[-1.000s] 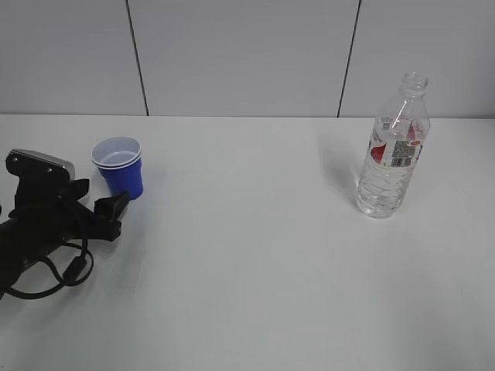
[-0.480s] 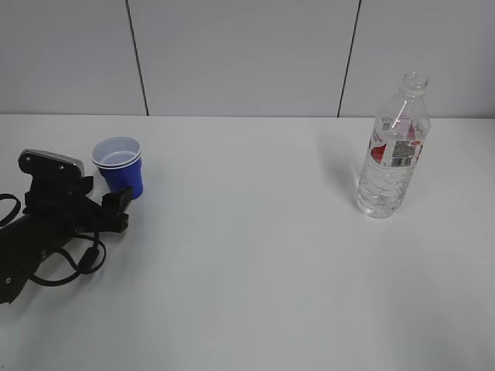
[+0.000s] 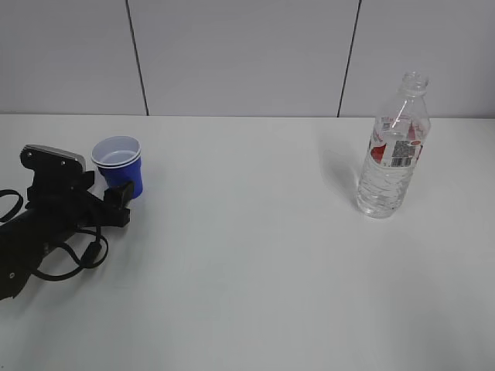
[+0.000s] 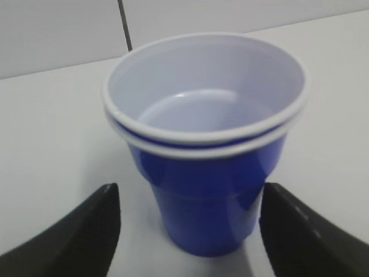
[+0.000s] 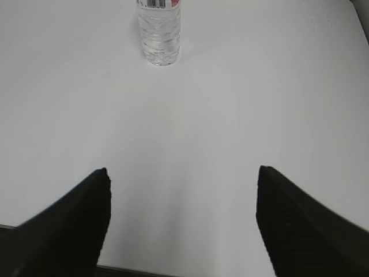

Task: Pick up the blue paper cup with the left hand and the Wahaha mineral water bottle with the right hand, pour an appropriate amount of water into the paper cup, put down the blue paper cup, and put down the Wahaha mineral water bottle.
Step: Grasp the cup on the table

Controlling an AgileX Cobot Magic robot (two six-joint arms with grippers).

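The blue paper cup stands upright at the left of the white table, white inside with a doubled white rim, and looks empty. In the left wrist view the cup fills the frame. My left gripper is open, and in that view its black fingers flank the cup's base without touching it. The Wahaha mineral water bottle stands upright and capless at the right. It shows far ahead in the right wrist view. My right gripper is open, empty and far short of the bottle; it is out of the exterior view.
The white table meets a grey panelled wall at the back. The table's near edge shows at the bottom left of the right wrist view. Black cables loop under the left arm.
My left gripper has moved forward and right toward the cup, so its fingers now sit at either side of the cup. The cup and bottle have not moved.
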